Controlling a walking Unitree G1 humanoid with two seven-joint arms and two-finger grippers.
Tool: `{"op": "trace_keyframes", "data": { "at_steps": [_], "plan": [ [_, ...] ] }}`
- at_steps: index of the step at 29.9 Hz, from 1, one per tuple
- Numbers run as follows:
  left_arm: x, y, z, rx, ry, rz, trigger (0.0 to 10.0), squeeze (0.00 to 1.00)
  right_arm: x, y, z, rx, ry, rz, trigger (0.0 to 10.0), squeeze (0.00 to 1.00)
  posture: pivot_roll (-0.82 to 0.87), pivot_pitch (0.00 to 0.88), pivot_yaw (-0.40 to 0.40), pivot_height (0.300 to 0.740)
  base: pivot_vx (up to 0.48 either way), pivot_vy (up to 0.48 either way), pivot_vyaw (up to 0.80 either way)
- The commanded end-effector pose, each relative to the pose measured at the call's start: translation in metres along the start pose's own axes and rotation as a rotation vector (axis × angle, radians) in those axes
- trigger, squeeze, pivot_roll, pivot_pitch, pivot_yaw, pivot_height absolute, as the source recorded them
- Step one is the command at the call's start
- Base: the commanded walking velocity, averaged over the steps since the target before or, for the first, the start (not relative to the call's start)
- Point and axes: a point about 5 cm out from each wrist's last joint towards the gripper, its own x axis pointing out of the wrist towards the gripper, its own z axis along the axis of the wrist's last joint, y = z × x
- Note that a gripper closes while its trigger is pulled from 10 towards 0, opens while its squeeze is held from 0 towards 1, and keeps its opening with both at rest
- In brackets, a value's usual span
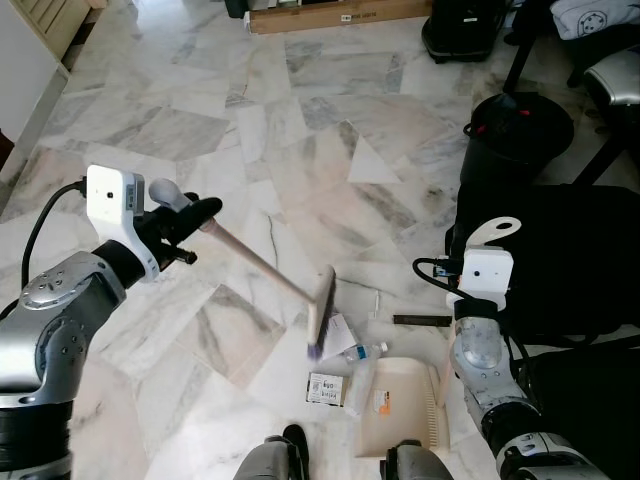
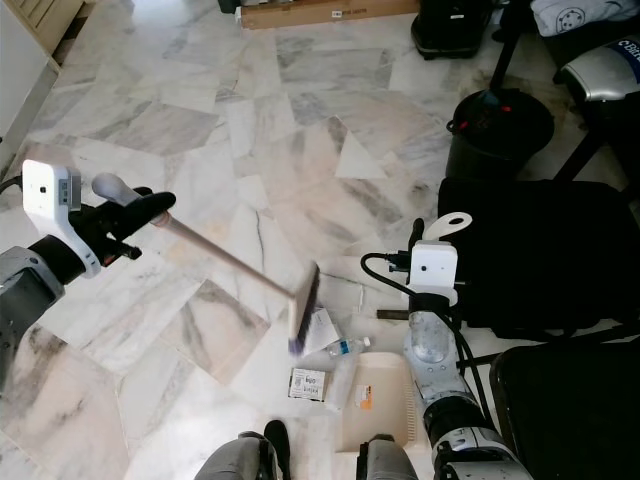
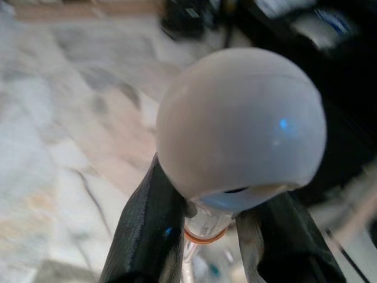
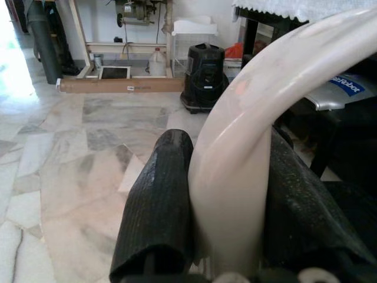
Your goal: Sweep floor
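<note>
A pale marble floor (image 1: 300, 110) with grey veins spreads across the scene, with a black chair (image 1: 560, 260) at the robot's right and a round black bin (image 1: 515, 130) beyond it. A long cardboard box (image 1: 340, 15) lies along the far edge of the floor.

The broom (image 1: 262, 264) slants down from the left end effector (image 1: 190, 215), which is clenched around the stick just below its rounded grey knob (image 3: 241, 124); the bristle head (image 1: 320, 310) sits low over the floor among the litter. The right end effector (image 4: 227, 194) grips the cream handle of the dustpan (image 1: 405, 405), fingers (image 4: 156, 206) pressed against either side, and the pan rests on the floor before the robot's feet.

Just beside the bristles lie a small clear bottle (image 1: 362, 352), a crumpled white paper (image 1: 338, 330) and a small printed carton (image 1: 326, 388), perhaps a packet. A thin dark strip (image 1: 422, 320) lies near the chair.
</note>
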Motion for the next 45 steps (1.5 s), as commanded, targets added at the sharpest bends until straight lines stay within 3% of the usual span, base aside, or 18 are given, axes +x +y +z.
{"op": "trace_keyframes", "data": {
  "at_steps": [1,5,13,23,30,33,36,38,45],
  "plan": [
    [-0.005,-0.002,-0.007,-0.003,0.056,-0.049,10.0,0.0,-0.005,0.006,-0.004,0.01,0.02,0.015,10.0,0.0,0.1,0.242,0.14,0.74,0.0,0.0,0.0],
    [-0.011,-0.005,-0.017,0.018,0.146,-0.114,10.0,0.0,-0.004,0.005,-0.004,0.009,0.02,0.012,10.0,0.0,0.11,0.242,0.14,0.74,0.0,0.0,0.0],
    [-0.011,-0.018,-0.026,-0.002,0.2,-0.205,10.0,0.0,-0.004,0.006,-0.003,0.011,0.019,0.012,10.0,0.0,0.1,0.242,0.142,0.74,0.0,0.0,0.0],
    [-0.002,-0.026,-0.025,-0.148,0.125,-0.237,10.0,0.0,-0.003,0.004,-0.002,0.011,0.013,0.004,10.0,0.0,0.09,0.237,0.144,0.74,0.0,0.0,0.0],
    [0.001,-0.024,-0.02,-0.167,0.088,-0.218,10.0,0.0,-0.002,0.003,-0.003,0.008,0.016,0.003,10.0,0.0,0.09,0.23,0.141,0.74,0.0,0.0,0.0],
    [0.004,-0.018,-0.016,-0.096,0.055,-0.154,10.0,0.0,0.0,0.003,-0.001,0.009,0.012,0.004,10.0,0.0,0.09,0.221,0.137,0.74,0.0,0.0,0.0],
    [0.008,-0.008,-0.003,-0.05,-0.01,-0.08,10.0,0.0,0.002,0.003,0.0,0.009,0.01,0.005,10.0,0.0,0.09,0.21,0.132,0.74,0.0,0.0,0.0],
    [0.01,0.002,0.009,0.023,-0.073,0.01,10.0,0.0,0.004,0.002,0.001,0.009,0.006,0.005,10.0,0.0,0.09,0.202,0.127,0.74,0.0,0.0,0.0],
    [0.012,0.015,0.015,0.044,-0.212,0.192,10.0,0.0,0.007,0.0,0.005,0.014,-0.016,0.001,10.0,0.0,0.07,0.17,0.109,0.74,0.0,0.0,0.0]
  ]
}}
